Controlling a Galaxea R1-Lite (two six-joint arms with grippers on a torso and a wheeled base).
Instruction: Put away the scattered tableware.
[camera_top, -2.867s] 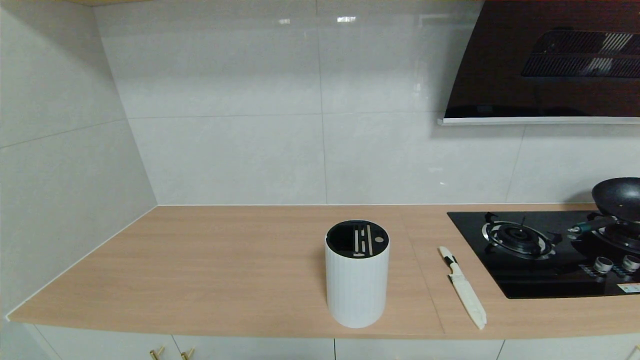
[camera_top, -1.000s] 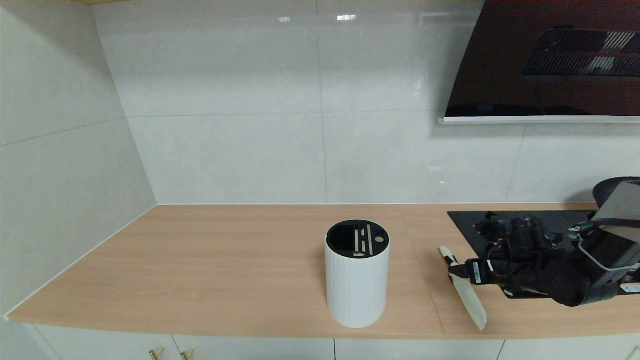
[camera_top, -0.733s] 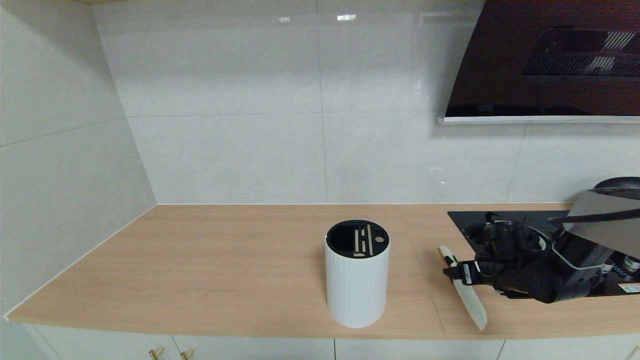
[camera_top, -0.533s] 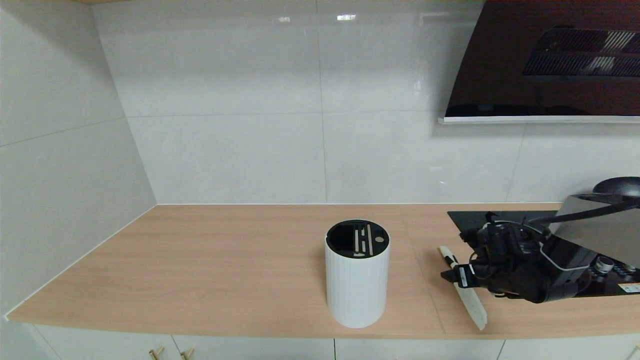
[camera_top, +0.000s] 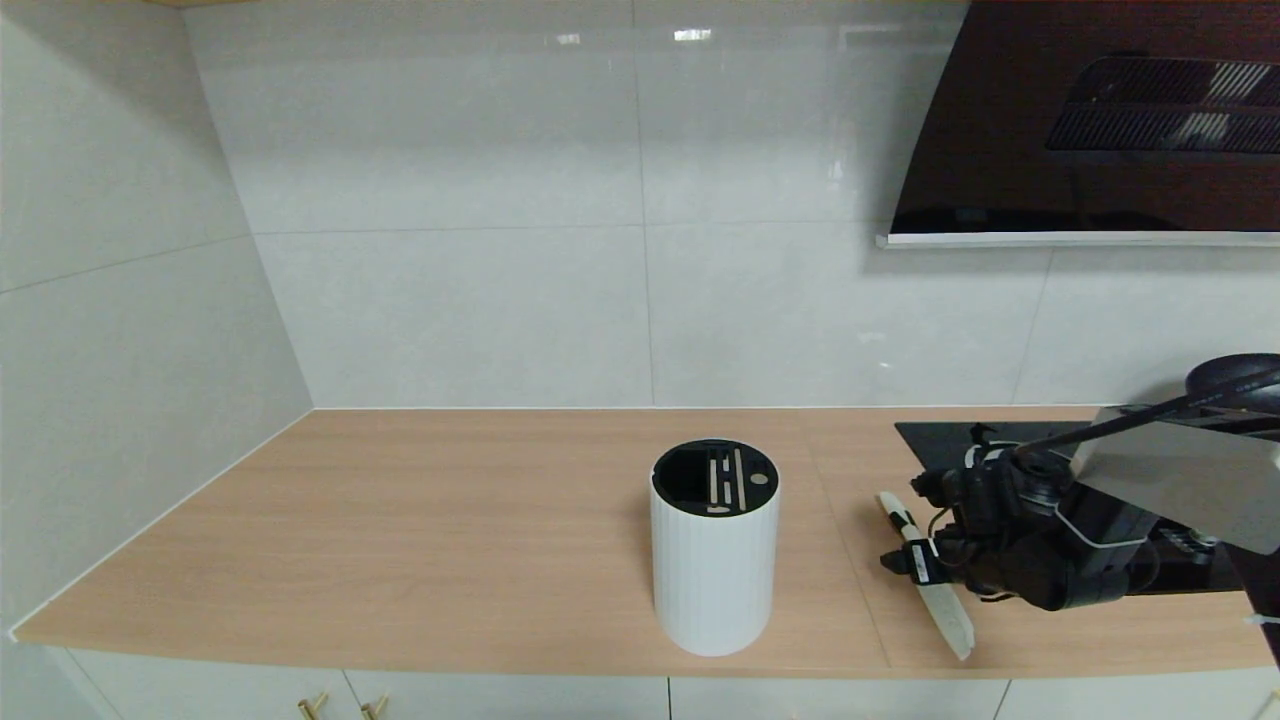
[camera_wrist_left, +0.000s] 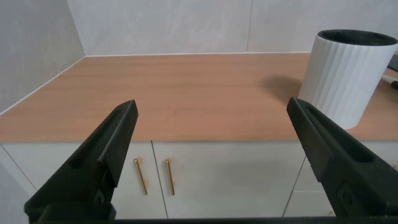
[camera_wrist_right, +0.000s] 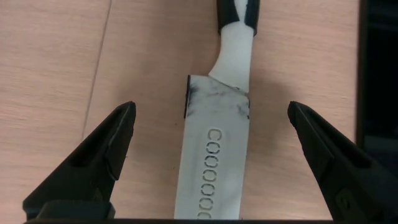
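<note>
A white knife (camera_top: 937, 592) with a black-banded handle lies flat on the wooden counter (camera_top: 450, 520), between the stove and a white ribbed knife holder (camera_top: 714, 548) with a black slotted top. My right gripper (camera_top: 915, 527) hovers low over the knife where blade meets handle. In the right wrist view the knife (camera_wrist_right: 214, 149) lies between the spread fingers of the open right gripper (camera_wrist_right: 211, 109), untouched. My left gripper (camera_wrist_left: 211, 106) is open and empty, in front of the counter's front edge, with the holder (camera_wrist_left: 345, 74) farther off.
A black gas stove (camera_top: 985, 440) with a dark wok (camera_top: 1235, 375) is just right of the knife, under a range hood (camera_top: 1100, 120). Tiled walls close the back and left. Cabinet doors with gold handles (camera_wrist_left: 155, 177) sit below the counter.
My right arm came in from the right across the stove and moved left and lower over the knife. Knife and holder have stayed put.
</note>
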